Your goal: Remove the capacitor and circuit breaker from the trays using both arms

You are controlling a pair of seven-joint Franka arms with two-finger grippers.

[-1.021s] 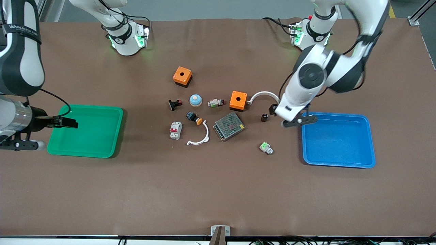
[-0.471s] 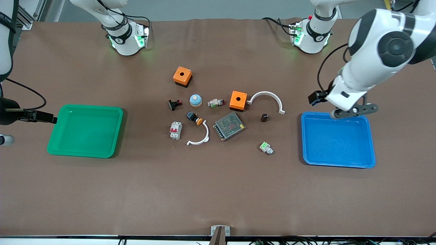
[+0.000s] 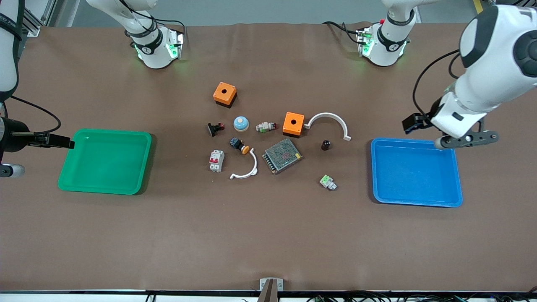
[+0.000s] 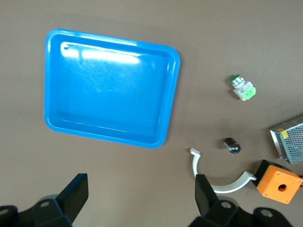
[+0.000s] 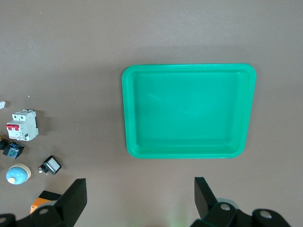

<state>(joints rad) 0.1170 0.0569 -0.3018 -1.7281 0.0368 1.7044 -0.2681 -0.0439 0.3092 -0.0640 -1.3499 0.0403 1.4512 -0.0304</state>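
Observation:
The capacitor (image 3: 325, 144), a tiny black cylinder, stands on the table between the white arc and the blue tray (image 3: 415, 202); it also shows in the left wrist view (image 4: 232, 144). The breaker (image 3: 216, 160), a white-grey block with a red switch, lies beside the other white arc; it also shows in the right wrist view (image 5: 21, 125). My left gripper (image 3: 444, 142) is open and empty over the blue tray's edge nearest the robots' bases (image 4: 141, 189). My right gripper (image 3: 69, 144) is open and empty, up beside the green tray (image 3: 100, 189) at the right arm's end (image 5: 140, 189).
Two orange boxes (image 3: 224, 94) (image 3: 293, 123), two white arcs (image 3: 329, 121) (image 3: 245, 170), a metal mesh box (image 3: 282, 155), a blue dome (image 3: 241, 123), an orange-capped push button (image 3: 239, 145), a black-and-red clip (image 3: 215, 128) and a white-and-green module (image 3: 327, 182) lie mid-table.
My left gripper has swung from beside the capacitor, past the blue tray's corner, to its edge near the bases. My right gripper has drawn back off the green tray. No object has moved.

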